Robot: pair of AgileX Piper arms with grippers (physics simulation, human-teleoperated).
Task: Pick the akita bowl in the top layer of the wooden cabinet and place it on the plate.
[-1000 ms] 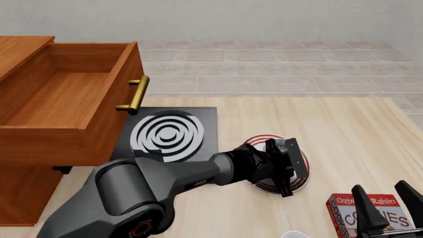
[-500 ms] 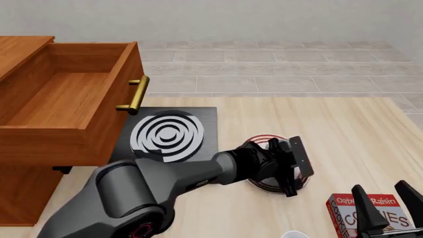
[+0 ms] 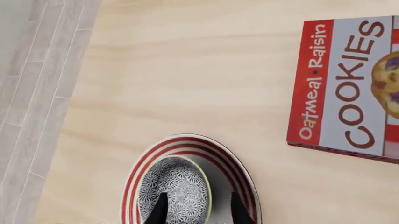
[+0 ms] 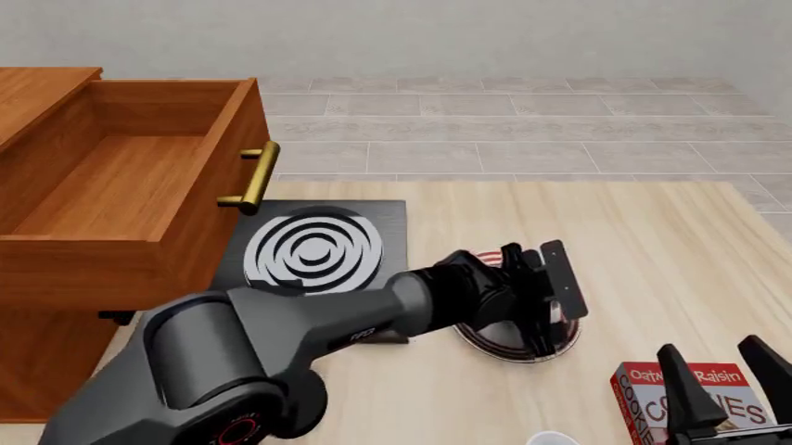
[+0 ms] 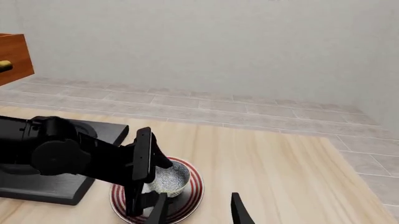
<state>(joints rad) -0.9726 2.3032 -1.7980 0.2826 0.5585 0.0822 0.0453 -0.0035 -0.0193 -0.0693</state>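
Note:
The akita bowl (image 3: 175, 186), speckled dark blue on white, lies tipped on its side on the red-ringed plate (image 3: 218, 154), right of the stove. My left gripper (image 3: 198, 205) hovers just over it, open. One finger is over the bowl and the other is outside its rim. In the front view the left gripper (image 4: 544, 301) hides the bowl and most of the plate (image 4: 507, 348). The right wrist view shows the bowl (image 5: 169, 179) resting in the plate (image 5: 194, 190). The wooden cabinet (image 4: 50, 315) is at the left; its top layer (image 4: 124, 185) is pulled out and empty. My right gripper (image 4: 711, 357) is open at the near right.
A black stove slab with silver rings (image 4: 315, 250) lies between the cabinet and the plate. A red cookie box (image 4: 644, 399) lies flat at the near right, under the right gripper. The drawer's brass handle (image 4: 254, 176) juts over the stove.
My left gripper has risen and tilted a little away from the plate. The bowl stays on the plate. The right arm has not moved.

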